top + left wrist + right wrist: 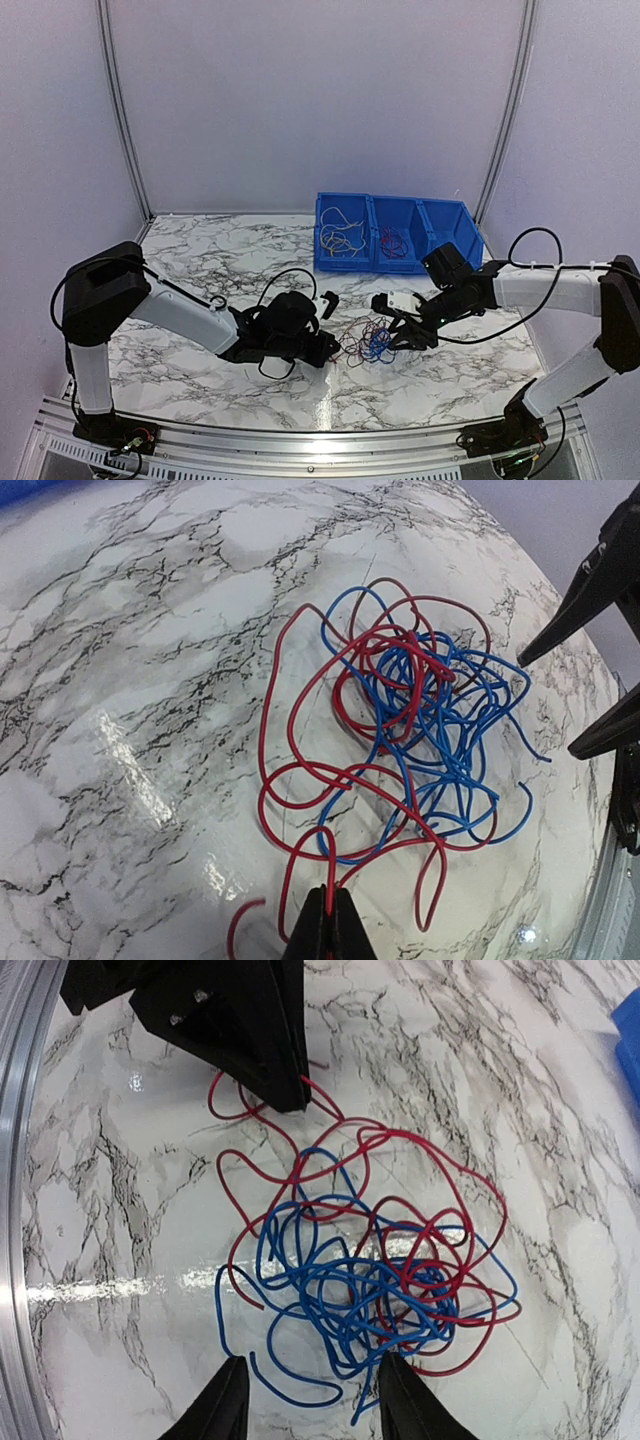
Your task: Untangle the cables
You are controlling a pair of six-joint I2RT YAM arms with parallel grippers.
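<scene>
The cables point(368, 342) lie as a fist-sized tangle of thin red and blue wires on the marble table between both arms. In the left wrist view the cables point(410, 730) spread ahead of my left gripper point(331, 898), which is shut on a loop of red cable at the tangle's near edge. From above, the left gripper point(332, 348) sits at the bunch's left side. My right gripper point(312, 1372) stands open over the blue side of the cables point(370, 1280), with blue loops between its fingers and nothing gripped. Seen from above, the right gripper point(402, 335) is at the bunch's right edge.
A blue three-compartment bin point(440, 225) stands at the back right. It holds yellow-white wires point(340, 235) on the left and red and blue wires point(392, 240) in the middle. The right gripper's fingers point(590, 610) show at the left wrist view's right edge.
</scene>
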